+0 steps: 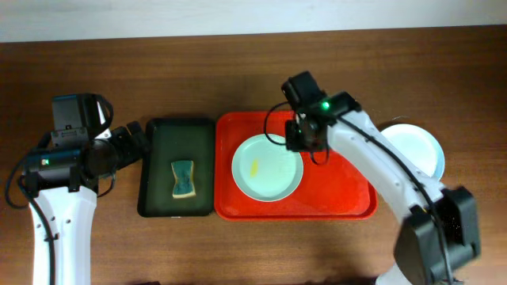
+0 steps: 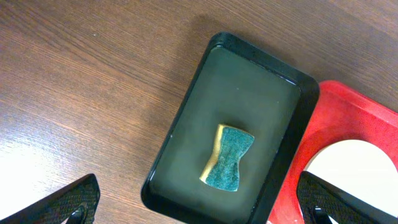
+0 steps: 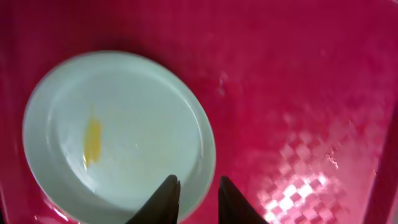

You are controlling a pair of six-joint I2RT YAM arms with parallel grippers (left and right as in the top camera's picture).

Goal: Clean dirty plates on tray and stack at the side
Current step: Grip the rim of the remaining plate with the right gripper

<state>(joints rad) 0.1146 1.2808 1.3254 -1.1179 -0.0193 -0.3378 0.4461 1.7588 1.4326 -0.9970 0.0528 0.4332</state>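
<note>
While smeared yellow, pale blue-green round plate (image 1: pixel 268 168): on bright red rectangular plastic tray (image 1: pixel 348 198), uncleaned.
Done: plate stack (image 1: pixel 412 142) at tray's 3 o'clock.
Right gripper (image 3: pixel 196 186): at plate's rim, empty.
Left gripper (image 2: pixel 199 202): spread, empty.

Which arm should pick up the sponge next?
Left. The left gripper is open and right beside the green tray where the sponge lies. The right gripper is farther away, over the rim of the plate on the red tray.
</note>
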